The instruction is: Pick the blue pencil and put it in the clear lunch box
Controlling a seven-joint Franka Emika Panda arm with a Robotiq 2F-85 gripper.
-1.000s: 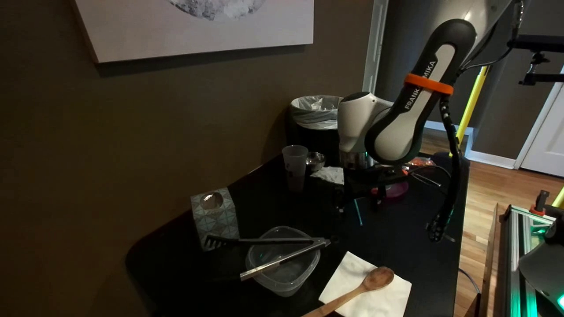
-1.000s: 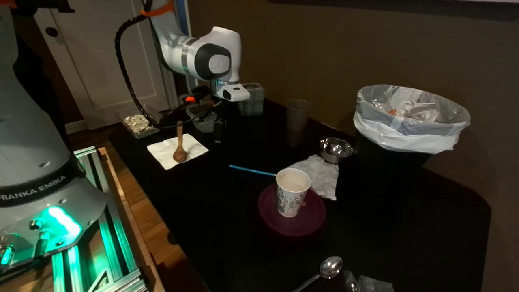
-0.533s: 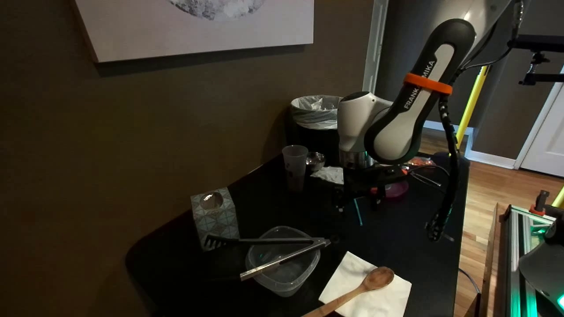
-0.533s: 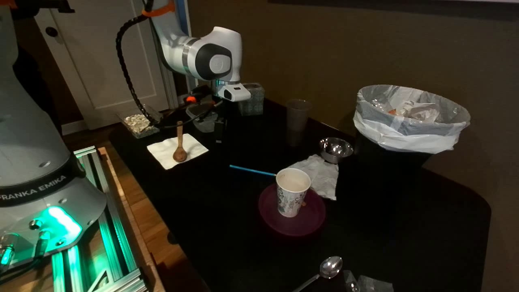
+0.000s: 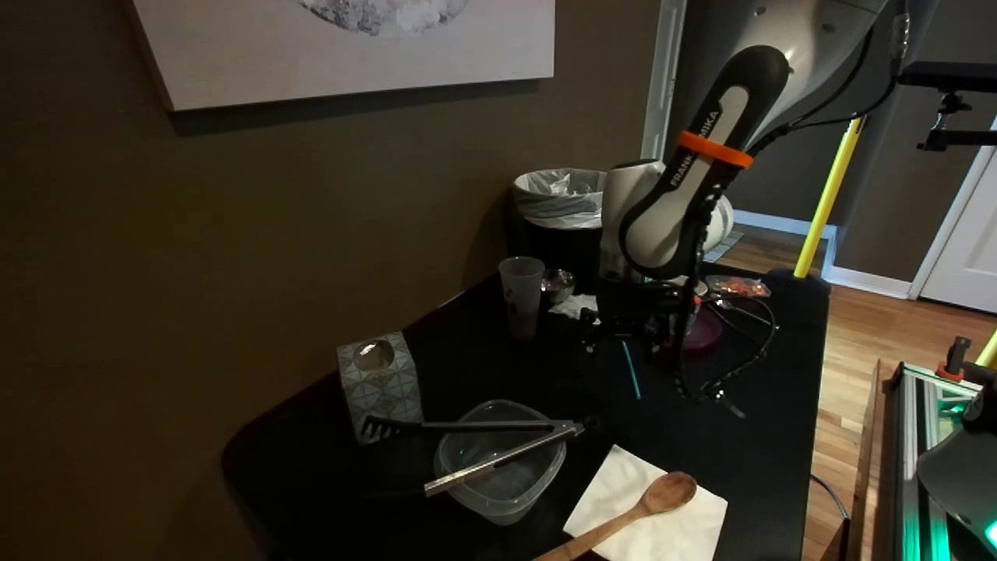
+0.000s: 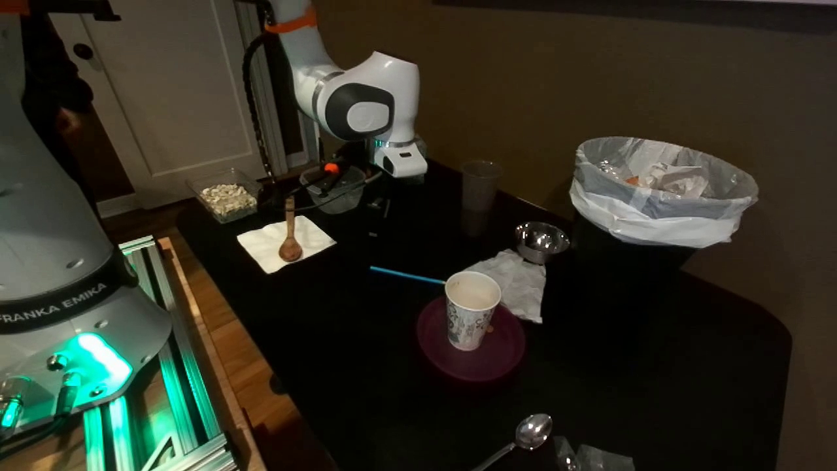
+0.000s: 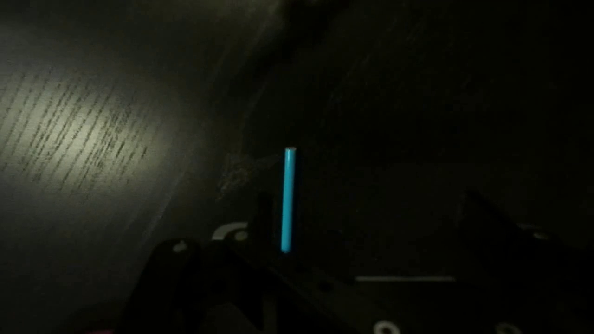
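The blue pencil lies on the dark table in both exterior views. In the wrist view the blue pencil stands between the open jaws, close to the left finger; its lower end is hidden by the gripper. My gripper is open and empty over the far end of the pencil in an exterior view; it also shows dark in an exterior view. Its exact height over the table is hard to tell. The clear lunch box is on the table, apart from the gripper, and also shows behind the arm.
Metal tongs lie across the box. A wooden spoon rests on a white napkin. A paper cup stands on a purple plate by the pencil's end. A clear tumbler and tissue box stand near the wall.
The arm has moved away from the clear box, toward the paper cup and plate, with the gripper open. The pencil, box and other objects have not moved.
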